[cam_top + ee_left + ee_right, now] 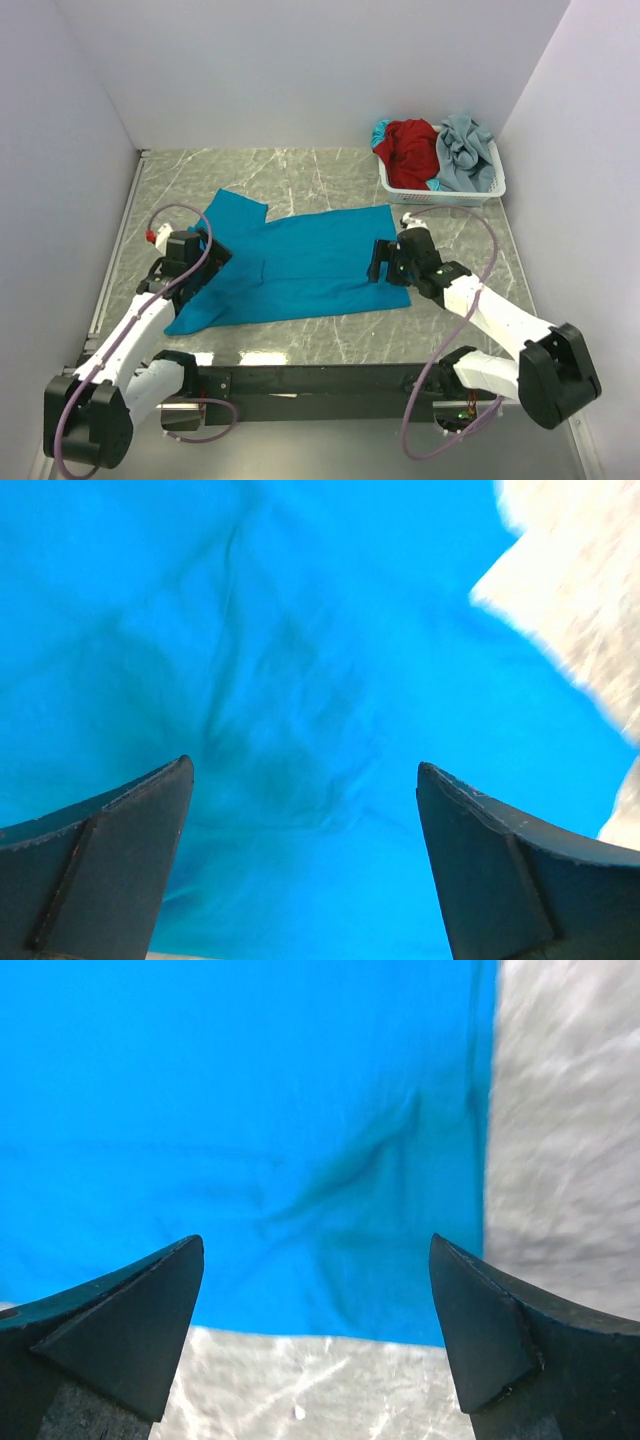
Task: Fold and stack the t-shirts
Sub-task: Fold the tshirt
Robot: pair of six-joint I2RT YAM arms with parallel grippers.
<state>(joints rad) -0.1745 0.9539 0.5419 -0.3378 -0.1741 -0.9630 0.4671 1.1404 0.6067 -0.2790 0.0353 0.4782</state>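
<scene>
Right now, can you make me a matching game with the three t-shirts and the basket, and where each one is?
Things:
1 teal-blue t-shirt
2 red t-shirt
3 grey-blue t-shirt
4 white basket

Places:
A at the far right corner of the table
B in the basket, on its right side
C spread flat in the middle of the table
D in the basket, left of the grey-blue one

Pairs: 1-C, 2-D, 3-B, 4-A

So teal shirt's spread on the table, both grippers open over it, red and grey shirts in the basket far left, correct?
No: the basket with the red shirt and grey shirt sits far right, per the top external view. The rest holds.
</scene>
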